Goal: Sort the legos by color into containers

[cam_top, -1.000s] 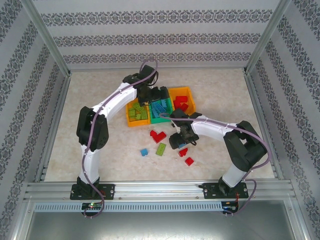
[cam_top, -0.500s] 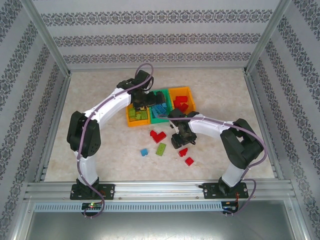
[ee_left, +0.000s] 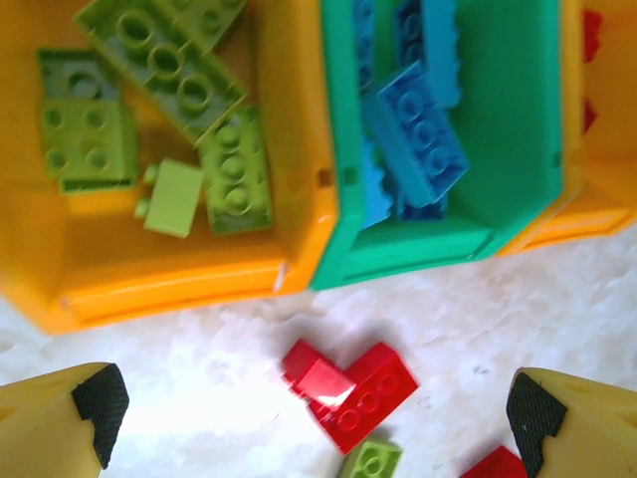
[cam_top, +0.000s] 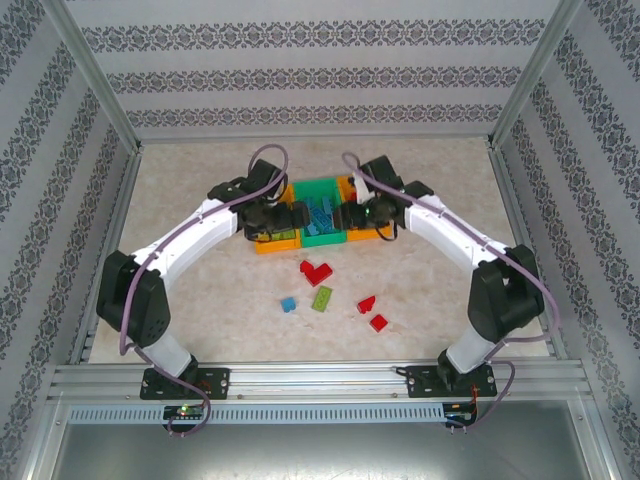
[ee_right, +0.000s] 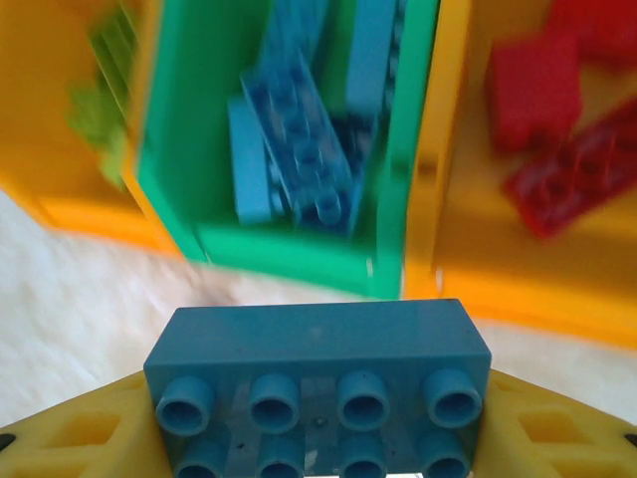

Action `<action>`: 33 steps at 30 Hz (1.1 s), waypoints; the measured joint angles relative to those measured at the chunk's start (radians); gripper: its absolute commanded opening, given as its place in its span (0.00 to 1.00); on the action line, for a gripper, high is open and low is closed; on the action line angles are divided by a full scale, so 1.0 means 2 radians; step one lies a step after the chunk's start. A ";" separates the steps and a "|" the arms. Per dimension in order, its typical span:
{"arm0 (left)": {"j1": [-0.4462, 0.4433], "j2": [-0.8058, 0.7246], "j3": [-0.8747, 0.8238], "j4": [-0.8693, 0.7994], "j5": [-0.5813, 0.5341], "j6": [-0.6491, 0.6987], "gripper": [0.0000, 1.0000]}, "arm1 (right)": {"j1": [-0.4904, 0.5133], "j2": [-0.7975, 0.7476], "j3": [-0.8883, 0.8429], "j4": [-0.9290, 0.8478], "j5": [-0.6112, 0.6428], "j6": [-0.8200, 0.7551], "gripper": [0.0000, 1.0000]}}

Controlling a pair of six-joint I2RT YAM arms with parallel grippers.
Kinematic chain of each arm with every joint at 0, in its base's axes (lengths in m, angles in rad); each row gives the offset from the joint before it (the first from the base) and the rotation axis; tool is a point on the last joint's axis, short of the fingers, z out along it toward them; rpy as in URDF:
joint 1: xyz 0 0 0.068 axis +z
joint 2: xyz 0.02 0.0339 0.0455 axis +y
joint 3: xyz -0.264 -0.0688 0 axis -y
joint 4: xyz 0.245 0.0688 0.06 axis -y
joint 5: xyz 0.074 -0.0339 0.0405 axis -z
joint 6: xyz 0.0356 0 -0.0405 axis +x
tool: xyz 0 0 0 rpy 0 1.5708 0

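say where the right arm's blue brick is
The blue brick is clamped in the right gripper, bottom of the right wrist view, just before the green bin.

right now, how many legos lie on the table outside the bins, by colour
red legos: 4
blue lego: 1
green lego: 1
total: 6 on the table; the blue brick held in the right gripper is not counted

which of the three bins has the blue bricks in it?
The middle one, the green bin: the blue bricks lie in it. The left orange bin holds light green bricks, the right orange bin red bricks.
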State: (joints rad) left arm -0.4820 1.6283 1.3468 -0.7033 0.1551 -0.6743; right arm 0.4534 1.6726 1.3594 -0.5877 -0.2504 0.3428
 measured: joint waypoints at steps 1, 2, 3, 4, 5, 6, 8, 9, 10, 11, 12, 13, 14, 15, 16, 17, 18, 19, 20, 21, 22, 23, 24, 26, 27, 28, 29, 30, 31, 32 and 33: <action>0.000 -0.007 -0.013 0.001 -0.002 0.001 0.99 | -0.005 0.014 0.021 0.003 -0.009 0.006 0.49; 0.000 -0.015 -0.029 0.001 -0.003 0.002 1.00 | -0.008 0.034 0.047 0.008 -0.020 0.014 0.49; 0.000 -0.023 -0.045 0.001 -0.003 0.004 1.00 | -0.009 0.052 0.068 0.011 -0.030 0.022 0.49; 0.000 -0.028 -0.057 0.001 -0.003 0.006 1.00 | -0.010 0.070 0.087 0.013 -0.040 0.029 0.49; 0.000 -0.033 -0.071 0.001 -0.002 0.008 1.00 | -0.010 0.091 0.107 0.014 -0.051 0.038 0.50; 0.000 -0.037 -0.082 0.001 -0.001 0.010 1.00 | -0.010 0.111 0.126 0.014 -0.060 0.045 0.50; -0.001 -0.040 -0.097 0.000 0.000 0.010 1.00 | -0.010 0.148 0.158 0.013 -0.072 0.058 0.50; -0.001 -0.041 -0.104 0.001 0.001 0.010 1.00 | -0.010 0.166 0.172 0.013 -0.076 0.065 0.50; -0.002 -0.043 -0.110 0.000 0.001 0.010 1.00 | -0.010 0.181 0.182 0.011 -0.079 0.070 0.50; -0.005 -0.044 -0.117 0.000 0.002 0.008 1.00 | -0.010 0.194 0.191 0.010 -0.080 0.077 0.50; -0.008 -0.045 -0.124 0.000 0.003 0.006 1.00 | -0.010 0.205 0.198 0.008 -0.080 0.081 0.52; -0.012 -0.046 -0.129 0.000 0.005 0.001 1.00 | -0.010 0.214 0.203 0.006 -0.079 0.086 0.53; -0.019 -0.046 -0.135 0.000 0.007 -0.005 1.00 | -0.010 0.222 0.209 0.002 -0.079 0.090 0.55; -0.025 -0.046 -0.141 0.000 0.011 -0.012 0.99 | -0.010 0.227 0.214 -0.002 -0.077 0.093 0.56; -0.031 -0.046 -0.147 0.001 0.014 -0.020 1.00 | -0.010 0.232 0.220 -0.005 -0.076 0.095 0.57; -0.038 -0.046 -0.154 0.001 0.018 -0.028 0.99 | -0.010 0.236 0.227 -0.007 -0.074 0.097 0.58; -0.045 -0.046 -0.160 0.001 0.023 -0.038 0.99 | -0.010 0.240 0.235 -0.011 -0.071 0.098 0.61; -0.051 -0.046 -0.167 0.001 0.028 -0.049 0.99 | -0.010 0.244 0.242 -0.012 -0.068 0.100 0.63; -0.057 -0.046 -0.171 0.000 0.033 -0.060 0.99 | -0.010 0.247 0.249 -0.013 -0.065 0.102 0.64; -0.062 -0.046 -0.176 0.001 0.039 -0.071 0.99 | -0.010 0.250 0.254 -0.013 -0.062 0.102 0.64; -0.068 -0.046 -0.181 0.001 0.045 -0.084 0.99 | -0.010 0.253 0.257 -0.013 -0.059 0.103 0.65; -0.073 -0.046 -0.185 0.001 0.051 -0.094 0.99 | -0.010 0.255 0.259 -0.013 -0.056 0.103 0.67; -0.077 -0.046 -0.190 0.001 0.056 -0.106 0.99 | -0.010 0.257 0.260 -0.013 -0.053 0.105 0.69; -0.085 -0.046 -0.196 0.001 0.065 -0.125 0.99 | -0.010 0.258 0.261 -0.013 -0.053 0.105 0.70; -0.089 -0.046 -0.199 0.001 0.067 -0.134 0.99 | -0.009 0.258 0.261 -0.012 -0.050 0.105 0.72; -0.092 -0.046 -0.199 0.001 0.069 -0.143 0.99 | -0.009 0.258 0.261 -0.012 -0.049 0.105 0.74; -0.094 -0.046 -0.199 0.001 0.071 -0.150 0.99 | -0.009 0.258 0.261 -0.012 -0.049 0.105 0.75; -0.096 -0.046 -0.199 0.001 0.072 -0.157 0.99 | -0.008 0.258 0.261 -0.011 -0.048 0.105 0.77; -0.099 -0.046 -0.200 0.001 0.074 -0.165 0.99 | -0.008 0.258 0.261 -0.011 -0.048 0.104 0.79; -0.100 -0.046 -0.200 0.002 0.075 -0.172 0.99 | -0.006 0.258 0.262 -0.010 -0.048 0.104 0.79; -0.102 -0.046 -0.201 0.002 0.076 -0.179 0.99 | -0.006 0.258 0.262 -0.010 -0.046 0.104 0.80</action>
State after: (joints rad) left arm -0.6865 1.5360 0.9455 -0.6991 0.3065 -1.0328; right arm 0.4423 2.1891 1.8828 -0.6071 -0.3431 0.5507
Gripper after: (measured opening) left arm 0.994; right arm 0.787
